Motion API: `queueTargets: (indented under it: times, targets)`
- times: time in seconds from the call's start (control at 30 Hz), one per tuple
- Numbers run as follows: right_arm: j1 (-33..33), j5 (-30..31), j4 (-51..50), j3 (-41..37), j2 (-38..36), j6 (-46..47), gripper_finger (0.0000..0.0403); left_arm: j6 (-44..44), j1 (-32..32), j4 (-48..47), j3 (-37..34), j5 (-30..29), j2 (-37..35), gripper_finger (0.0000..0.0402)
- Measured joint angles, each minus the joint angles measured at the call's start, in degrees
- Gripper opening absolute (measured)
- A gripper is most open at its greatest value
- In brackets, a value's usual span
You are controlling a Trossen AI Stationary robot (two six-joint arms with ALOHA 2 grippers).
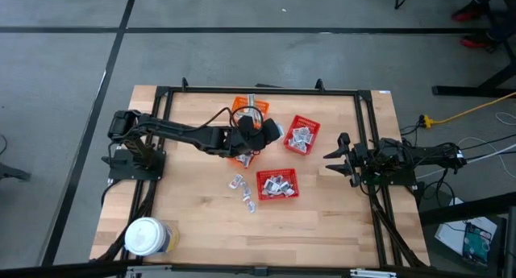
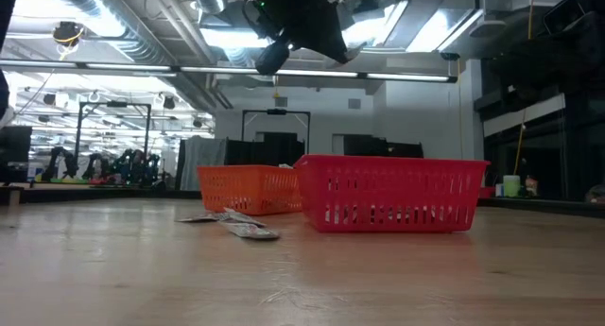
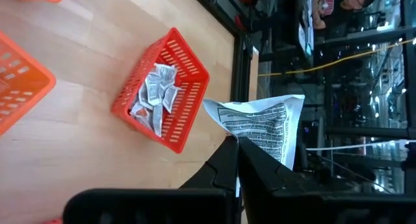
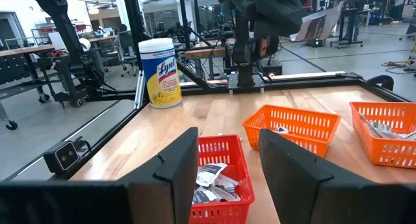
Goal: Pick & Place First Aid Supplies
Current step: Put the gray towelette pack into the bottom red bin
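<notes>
Pinched tight in the left gripper (image 3: pixel 235 160), a white packet (image 3: pixel 263 126) is held high above the table (image 1: pixel 193 230), perhaps over the orange basket (image 1: pixel 244 109). The right gripper (image 1: pixel 332 160) is parked spread near the right edge.

Grey concrete floor (image 1: pixel 64 60) crossed by dark tape lines fills the upper frame; ceiling strip lights (image 2: pixel 227 38) glow above distant workbenches (image 2: pixel 85 170) at left.

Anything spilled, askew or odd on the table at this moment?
A few packets lie loose on the bare table beside the near red basket, not in any basket. The left gripper holds another packet pinched in its fingers. Nothing looks damaged.
</notes>
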Motion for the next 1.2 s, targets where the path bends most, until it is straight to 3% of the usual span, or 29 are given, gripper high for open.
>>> queueTargets:
  times: [0.17, 0.43, 0.83, 1.03, 1.2]
  targets:
    - [-0.01, 0.0, 0.0, 0.01, 0.0, 0.0, 0.0163, -0.11, 0.02, 0.0, 0.0, 0.25, 0.0, 0.0003]
    - [-0.01, 0.0, 0.0, -0.01, -0.02, 0.0, 0.0163, 8.19, 0.02, 0.39, 0.0, 6.87, 0.02, 0.0003]
    - [-0.01, -0.01, 0.0, 0.0, -0.01, 0.0, 0.0163, 39.68, 0.04, 9.44, 0.0, 14.33, 0.02, 0.0003]
    - [0.01, -0.02, 0.0, 0.01, -0.02, 0.0, 0.0163, 52.34, 0.04, 9.9, 0.0, 9.91, 0.02, 0.0003]
    - [-0.01, -0.02, 0.0, 0.01, -0.02, 0.02, 0.0163, 53.2, 0.07, 9.84, -0.02, 5.01, 0.52, 0.0003]
